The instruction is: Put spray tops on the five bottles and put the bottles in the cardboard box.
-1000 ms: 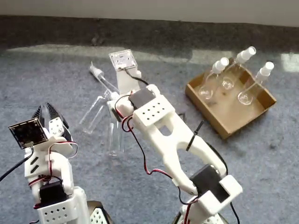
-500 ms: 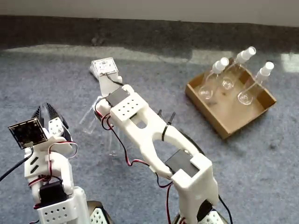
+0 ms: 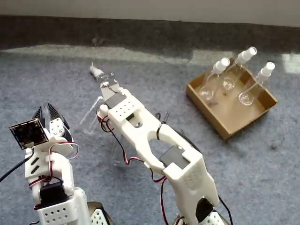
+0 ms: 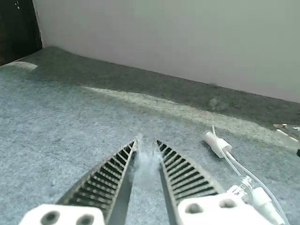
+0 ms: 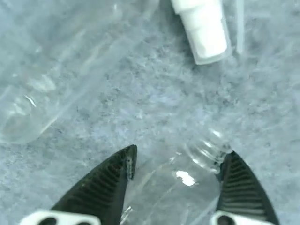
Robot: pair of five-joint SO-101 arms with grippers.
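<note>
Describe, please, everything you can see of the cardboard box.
The cardboard box is a shallow, brown, open-topped tray with low walls. It sits flat on the grey carpet at the right of the high view, turned at an angle. Three clear bottles stand inside it, their white spray tops rising above its rim. Nothing else touches it.

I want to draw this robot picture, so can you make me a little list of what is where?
Box: cardboard box on the carpet, with three capped bottles standing in it
Still out: two bare bottles on the carpet
Loose parts: two spray tops lying next to them
Right arm: right gripper open, one finger on each side of a bare bottle near its neck
Left arm: left gripper slightly open, nothing in it
</note>
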